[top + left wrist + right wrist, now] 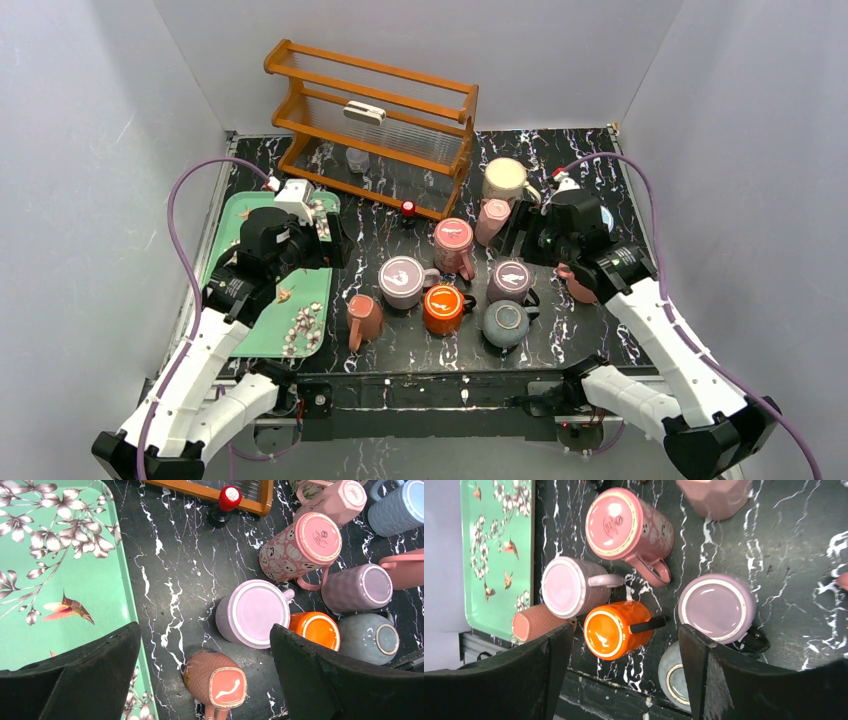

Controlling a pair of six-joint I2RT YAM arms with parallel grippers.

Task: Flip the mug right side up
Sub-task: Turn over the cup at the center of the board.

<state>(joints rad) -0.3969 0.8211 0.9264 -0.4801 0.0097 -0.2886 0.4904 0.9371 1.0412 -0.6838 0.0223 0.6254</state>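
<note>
Several mugs stand upside down in a cluster on the black marble table (580,160): pink patterned (454,243), lilac (403,281), orange (444,307), purple (510,279), grey-blue (505,322) and terracotta (364,320). My left gripper (204,630) hangs open high above the right edge of the tray, holding nothing. My right gripper (626,627) is open too, high beside the pink faceted mug, with the purple mug (716,607) by its right finger. No mug is touched.
A green flowered tray (235,225) lies at the left. A wooden rack (375,120) stands at the back, a red-capped object (408,209) before it. A cream upright mug (508,180) and a pink faceted mug (492,220) stand near the right gripper (520,235).
</note>
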